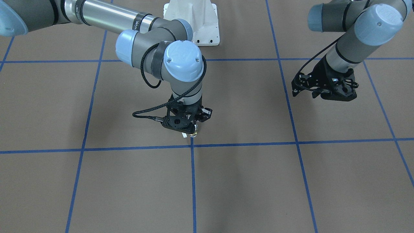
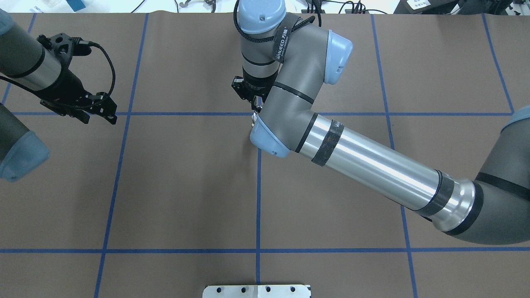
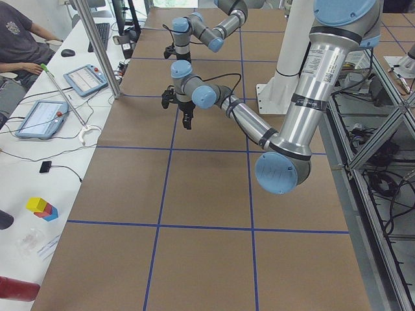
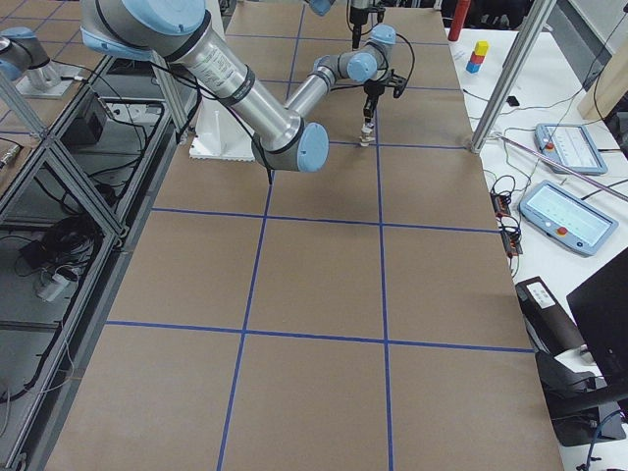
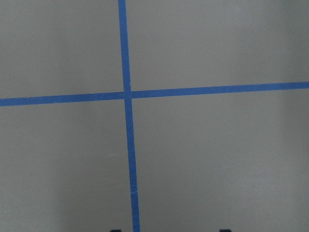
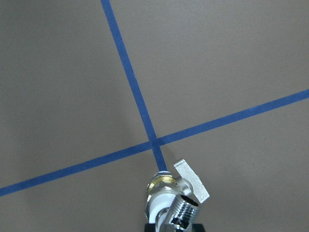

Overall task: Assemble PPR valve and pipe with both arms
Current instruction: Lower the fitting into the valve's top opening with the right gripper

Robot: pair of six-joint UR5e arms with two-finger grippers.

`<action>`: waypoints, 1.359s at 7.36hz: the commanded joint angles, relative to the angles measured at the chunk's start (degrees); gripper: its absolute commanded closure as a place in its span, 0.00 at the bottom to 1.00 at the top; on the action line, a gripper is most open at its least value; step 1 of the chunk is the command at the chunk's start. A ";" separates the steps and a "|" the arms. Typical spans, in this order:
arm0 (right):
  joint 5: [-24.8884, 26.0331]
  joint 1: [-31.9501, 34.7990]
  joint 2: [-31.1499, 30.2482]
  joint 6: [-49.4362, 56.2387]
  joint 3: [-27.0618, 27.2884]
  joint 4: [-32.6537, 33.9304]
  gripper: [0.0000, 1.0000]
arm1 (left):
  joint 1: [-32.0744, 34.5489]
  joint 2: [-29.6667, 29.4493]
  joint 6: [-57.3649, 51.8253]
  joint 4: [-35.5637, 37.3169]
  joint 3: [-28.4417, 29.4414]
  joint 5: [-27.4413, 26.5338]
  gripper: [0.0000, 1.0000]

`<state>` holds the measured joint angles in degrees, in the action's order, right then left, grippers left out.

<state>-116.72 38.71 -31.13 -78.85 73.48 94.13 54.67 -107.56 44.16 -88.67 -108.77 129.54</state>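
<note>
A black strap (image 2: 283,41) on the right arm (image 2: 372,161) carries white lettering too small to read. The right gripper (image 1: 190,128) is opening over the PPR valve (image 6: 164,191) — brass body, white collar, pale tab handle. The pipe (image 6: 186,211), a short chrome threaded tube with a dark mouth, lies against the collar. Both stand beside a blue tape crossing (image 6: 154,141) on the brown table (image 1: 245,181). The left gripper (image 2: 98,116), well apart, holds nothing, its jaws spread wide — from overhead, the right arm hides most of the valve.

Brown table (image 1: 242,181) gridded with blue tape (image 1: 193,181); white desk (image 3: 26,194) alongside.
</note>
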 commanded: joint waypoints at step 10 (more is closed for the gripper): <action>-1.66 5.82 -18.64 4.28 24.73 1.31 0.01 | 1.66 0.86 -0.30 0.16 -1.88 0.01 0.26</action>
<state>-117.70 41.85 -41.80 -78.04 89.93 94.76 55.43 -107.31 44.39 -88.47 -110.18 129.55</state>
